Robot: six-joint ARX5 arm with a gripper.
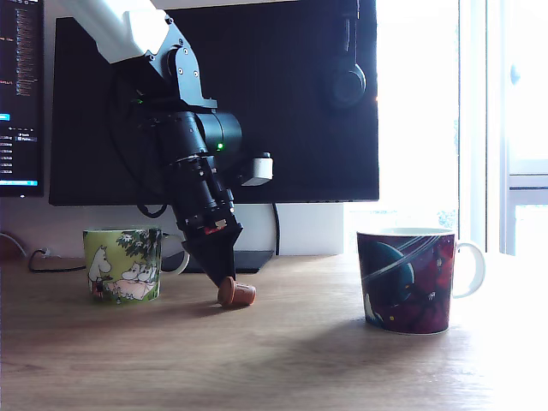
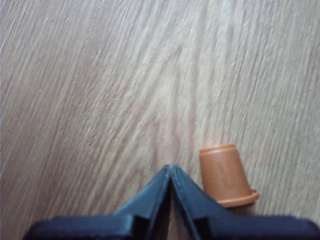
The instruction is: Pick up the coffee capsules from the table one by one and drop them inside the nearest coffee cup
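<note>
Monitor (image 1: pixel 282 103): we find a large dark screen spanning the back, with headphones (image 1: pixel 347 77) hung at its upper part.
Counter (image 1: pixel 282 360): we record pale wood grain, bare in front of both mugs and across the foreground.
Window (image 1: pixel 514 120): bright glare at the exterior view's right, washing out that counter edge.
Arm (image 1: pixel 184 128): it slants down from the upper left of the exterior view, crossing in front of the monitor between the two mugs.
Dark mug (image 1: pixel 405 281): planet pattern, upright at the exterior view's right, handle turned toward the window, well apart from the arm.
Green mug (image 1: pixel 122 264): cartoon print, upright at the exterior view's left, near the arm's lower end.
Tool (image 2: pixel 170 170): we see its two dark jaws pressed tip to tip, clenched on nothing, tips down close to the counter.
Copper-brown capsule (image 2: pixel 225 175): lying on its side on the counter, just beside the tool tips and outside the jaws; in the exterior view it sits between the mugs, nearer the green one.
</note>
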